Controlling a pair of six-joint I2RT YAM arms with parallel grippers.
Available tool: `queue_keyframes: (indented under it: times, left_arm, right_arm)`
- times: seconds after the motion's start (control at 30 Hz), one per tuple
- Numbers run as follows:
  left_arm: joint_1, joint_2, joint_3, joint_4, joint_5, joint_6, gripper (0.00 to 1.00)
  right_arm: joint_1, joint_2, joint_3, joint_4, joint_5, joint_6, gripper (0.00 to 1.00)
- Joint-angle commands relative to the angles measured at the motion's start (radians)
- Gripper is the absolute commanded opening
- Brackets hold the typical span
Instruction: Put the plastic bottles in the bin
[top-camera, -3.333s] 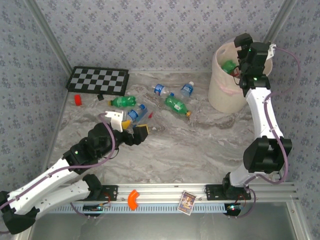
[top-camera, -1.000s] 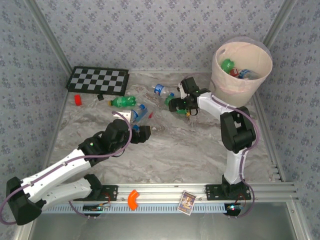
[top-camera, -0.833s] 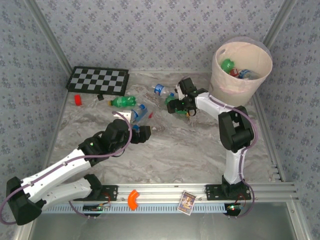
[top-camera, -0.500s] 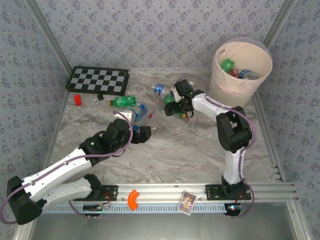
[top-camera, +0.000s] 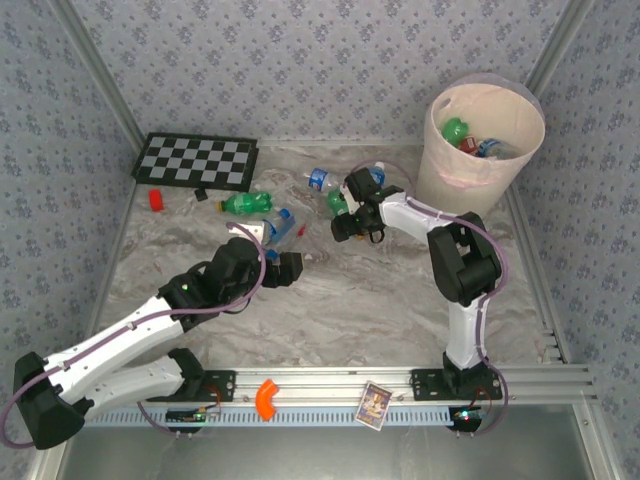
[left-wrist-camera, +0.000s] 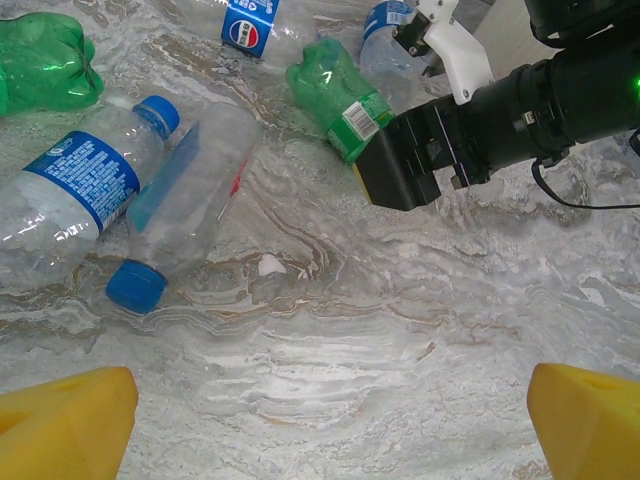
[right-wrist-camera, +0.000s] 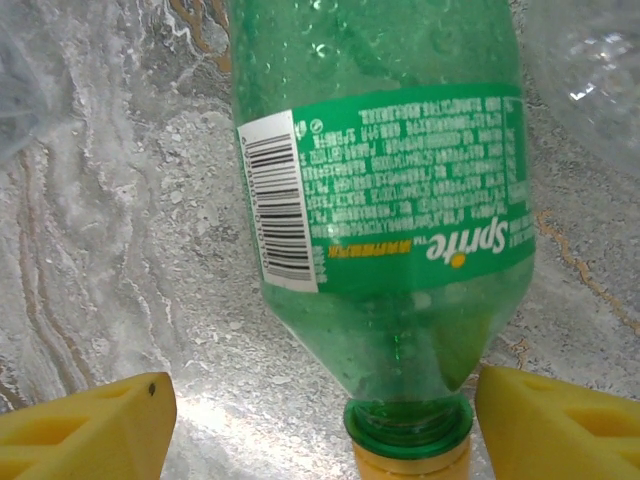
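Plastic bottles (top-camera: 245, 204): several lie on their sides on the far half of the marbled table (top-camera: 380, 300), between the chessboard (top-camera: 195, 160) and the bin (top-camera: 440, 165). More lie inside the bin.
Bin: upright in the far right corner, with a green bottle and a red-and-blue one visible inside.
Green Sprite bottle (right-wrist-camera: 390, 200): on its side on the table near the bin, barcode facing up. Its yellow-capped neck points toward the right wrist camera, and a clear bottle lies just beside it.
Right gripper (right-wrist-camera: 320, 430): low over the table at the neck end of the green Sprite bottle. Its yellow fingertips (right-wrist-camera: 80, 430) are spread wide, one on each side of the neck, and it grips nothing.
Left gripper (left-wrist-camera: 320, 430): held over the middle-left of the table, fingers wide apart and empty.
Clear bottles ahead of left gripper (left-wrist-camera: 70, 190): two with blue caps, lying side by side with the caps pointing opposite ways. One has a blue label.
Red block (top-camera: 156, 199): at the left edge near the chessboard, apart from the bottles.
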Motion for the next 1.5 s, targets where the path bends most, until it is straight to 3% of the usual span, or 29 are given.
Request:
queue_keyframes:
  times: [0.0,0.17,0.53,0.77,0.9,1.03,1.47]
  left_arm:
    - [0.002,-0.008,0.017,-0.010,0.009,-0.005,1.00]
    - [0.003,-0.005,0.016,-0.011,0.010,-0.006,1.00]
    - [0.005,-0.002,0.019,-0.014,0.009,-0.004,1.00]
    - [0.005,-0.005,0.018,-0.015,0.011,-0.004,1.00]
    - [0.004,-0.010,0.018,-0.020,0.009,-0.005,1.00]
    - [0.005,-0.012,0.017,-0.018,0.007,-0.006,1.00]
    - [0.005,-0.022,0.019,-0.024,-0.008,-0.005,1.00]
  right_arm:
    - [0.006,0.022,-0.007,-0.008,0.017,-0.016,0.75]
    - [0.008,0.042,-0.005,-0.010,0.035,-0.030,0.73]
    - [0.021,0.057,0.001,-0.009,0.062,-0.051,0.57]
    - [0.025,0.074,0.003,-0.016,0.076,-0.056,0.58]
    - [0.027,0.072,0.005,-0.017,0.071,-0.058,0.42]
    - [0.039,0.047,0.002,-0.017,0.075,-0.056,0.33]
    - [0.071,-0.125,-0.058,0.019,0.071,-0.002,0.32]
